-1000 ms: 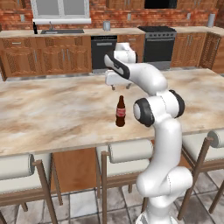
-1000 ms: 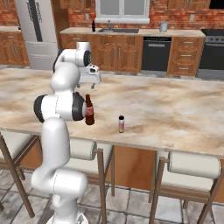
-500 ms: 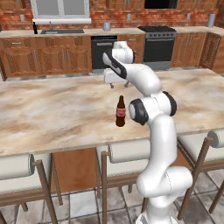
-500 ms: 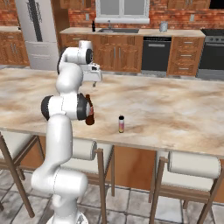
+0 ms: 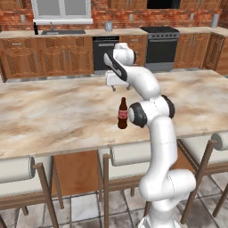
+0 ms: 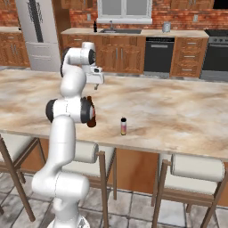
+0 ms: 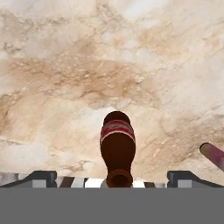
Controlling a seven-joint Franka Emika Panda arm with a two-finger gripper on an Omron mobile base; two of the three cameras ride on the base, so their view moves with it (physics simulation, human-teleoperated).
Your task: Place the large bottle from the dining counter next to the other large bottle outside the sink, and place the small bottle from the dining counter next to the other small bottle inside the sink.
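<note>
Brick wall point(image 5: 133, 15), wooden cabinets point(image 5: 49, 60)

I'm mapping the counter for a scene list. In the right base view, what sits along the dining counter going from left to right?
Robot arm's gripper above the counter → large bottle, partly behind the arm → small bottle, standing apart to its right on the marble dining counter.

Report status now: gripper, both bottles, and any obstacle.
Gripper open, above large bottle, holding nothing. Large bottle upright on dining counter. Small bottle upright beside it, apart. No obstacle visible.
</note>
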